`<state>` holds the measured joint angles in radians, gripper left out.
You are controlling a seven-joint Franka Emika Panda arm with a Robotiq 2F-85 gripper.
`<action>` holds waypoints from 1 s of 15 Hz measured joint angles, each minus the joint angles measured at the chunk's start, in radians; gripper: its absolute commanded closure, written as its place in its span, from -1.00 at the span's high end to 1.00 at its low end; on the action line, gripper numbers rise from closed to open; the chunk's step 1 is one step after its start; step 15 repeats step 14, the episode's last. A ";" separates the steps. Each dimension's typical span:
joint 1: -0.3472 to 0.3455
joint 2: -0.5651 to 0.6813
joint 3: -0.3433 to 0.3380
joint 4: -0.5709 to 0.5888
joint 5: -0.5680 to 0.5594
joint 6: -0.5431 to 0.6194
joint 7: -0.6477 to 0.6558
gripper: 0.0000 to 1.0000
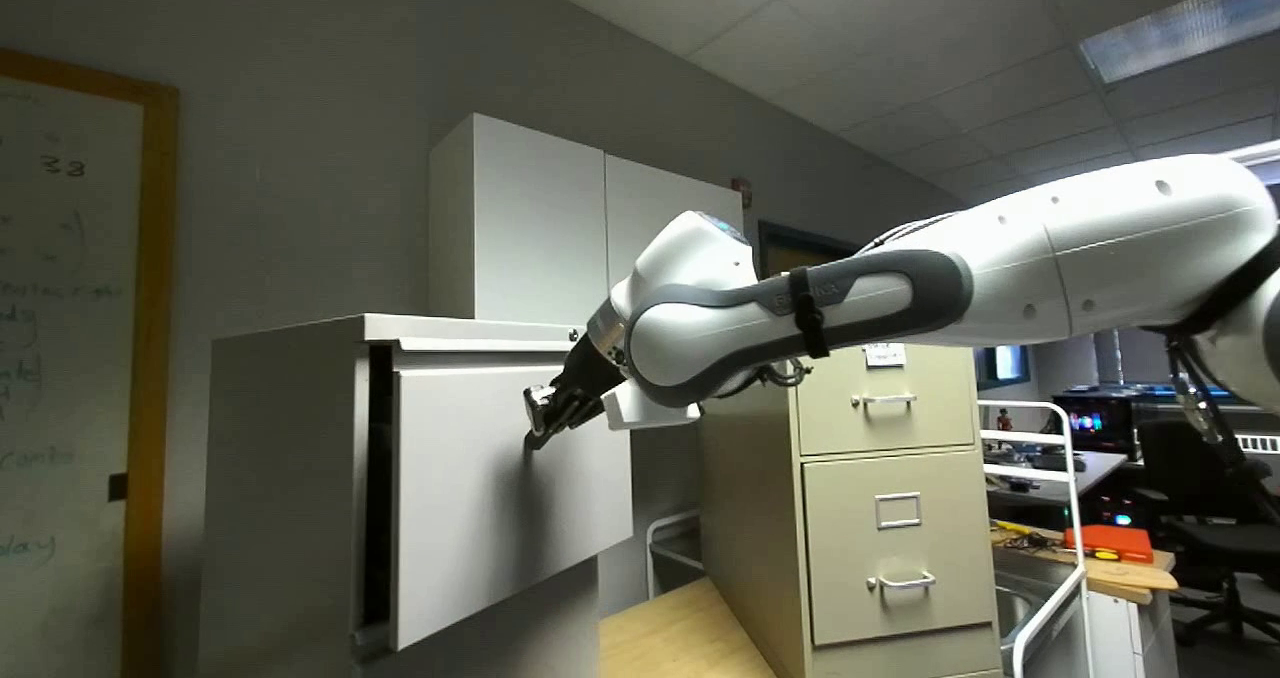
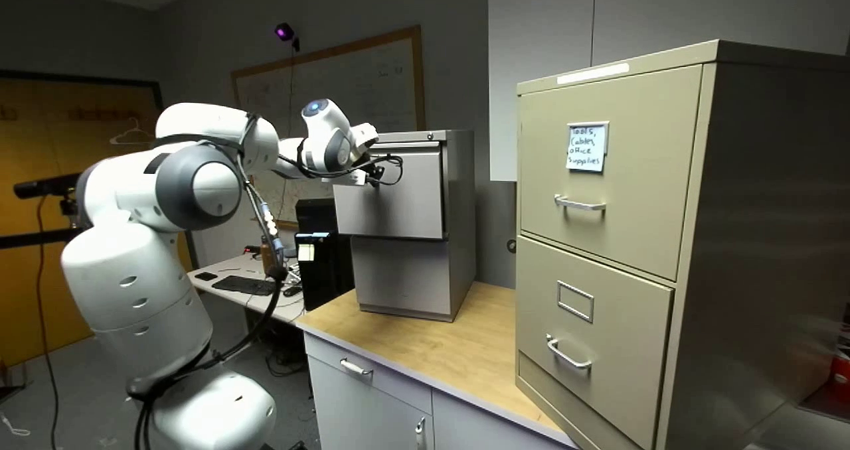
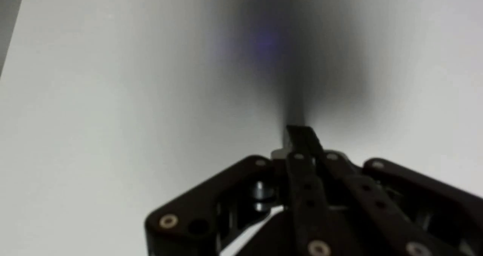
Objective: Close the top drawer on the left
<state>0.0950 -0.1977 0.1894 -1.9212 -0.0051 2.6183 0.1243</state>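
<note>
Gripper point(image 3: 300, 130): nearest item to the wrist camera; closed, with the fingertips point(image 3: 303, 137) together and pointing at the front panel point(image 1: 460, 518).
Arm point(image 1: 860, 298): extends behind the gripper, as seen in both exterior views.
Panel edges: upper edge above the gripper, beneath a pale lip point(image 1: 485, 345); lower edge well below it; side edges on either side, one bordering a dark gap point(image 1: 379, 498) along the white cabinet point(image 1: 285, 478).
Wrist-view edge: slants across the upper left corner; the panel fills most of the view around the gripper.
Open room: below the gripper, where the lower front point(image 2: 402, 277) is set back; also to one side, above the wood countertop point(image 2: 425, 344), between the gripper and the beige filing cabinet point(image 2: 617, 257).
Top drawer point(image 2: 412, 204): large, wide, white, with a plain, flat, upright front; stands forward of the cabinet body, not fully closed; interior hidden.
Shadow: dark band down the panel, below the gripper.
Drawer position: directly ahead of the fingertips, which point at the upper half, near the middle of its width.
Contact: tips at the panel surface; touching or just clear, cannot tell.
</note>
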 measured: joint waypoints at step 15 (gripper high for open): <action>0.023 0.295 -0.006 0.432 0.000 -0.275 0.008 -0.96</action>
